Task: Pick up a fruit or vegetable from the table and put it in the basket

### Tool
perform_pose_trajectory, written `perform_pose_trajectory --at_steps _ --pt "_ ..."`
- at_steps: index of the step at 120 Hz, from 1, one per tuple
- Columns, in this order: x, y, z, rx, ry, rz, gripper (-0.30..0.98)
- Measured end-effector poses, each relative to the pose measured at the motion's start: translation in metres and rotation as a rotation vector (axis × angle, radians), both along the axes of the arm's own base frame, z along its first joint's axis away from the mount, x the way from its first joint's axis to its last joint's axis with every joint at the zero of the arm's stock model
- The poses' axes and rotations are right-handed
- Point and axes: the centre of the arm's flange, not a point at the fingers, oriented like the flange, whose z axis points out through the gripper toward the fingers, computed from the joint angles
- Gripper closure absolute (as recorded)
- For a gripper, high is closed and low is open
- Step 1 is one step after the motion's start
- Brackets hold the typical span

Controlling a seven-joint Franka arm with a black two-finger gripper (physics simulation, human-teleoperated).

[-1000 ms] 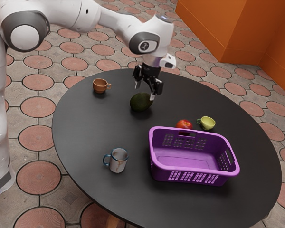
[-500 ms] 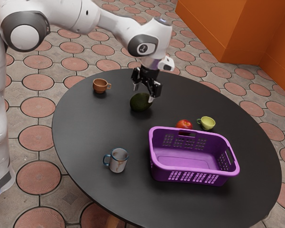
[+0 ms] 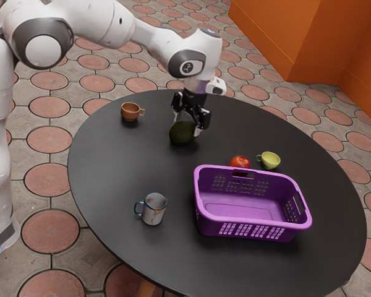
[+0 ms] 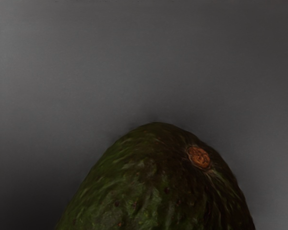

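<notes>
The black gripper is over the far part of the table in the exterior view, its fingers spread apart and pointing down around the top of a dark green avocado. The avocado rests on the table. In the wrist view the avocado lies just under the hand, its brown stem spot visible. A red tomato sits behind the purple basket, whose visible floor is bare.
On the black round table stand a brown cup at the exterior view's upper left, a grey-blue mug left of the basket, and a yellow-green cup beside the tomato.
My hand has come down a little and shifted slightly toward the exterior view's left, so the fingers are lower about the avocado. The avocado has not visibly moved.
</notes>
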Motion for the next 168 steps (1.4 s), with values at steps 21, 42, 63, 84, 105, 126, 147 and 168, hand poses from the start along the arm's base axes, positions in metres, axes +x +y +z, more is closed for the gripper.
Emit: perform_pose_trajectory --at_steps 21,42,63,84,105,126,147,168 --pt "0.005 0.000 -0.001 0.003 -0.016 -0.009 0.00" --pt "0.006 0.000 -0.002 0.002 -0.021 -0.012 0.00" --pt "0.005 -0.002 -0.004 0.001 -0.019 -0.018 0.00" --pt "0.005 -0.003 -0.009 -0.006 -0.012 -0.019 0.00" --pt "0.004 -0.003 -0.015 -0.014 -0.003 -0.017 0.00" --pt "0.003 -0.004 -0.019 -0.026 0.003 -0.013 0.00" --pt "0.003 -0.005 -0.019 -0.031 0.002 -0.012 0.00" --pt "0.001 -0.005 -0.022 -0.037 0.008 -0.011 0.00"
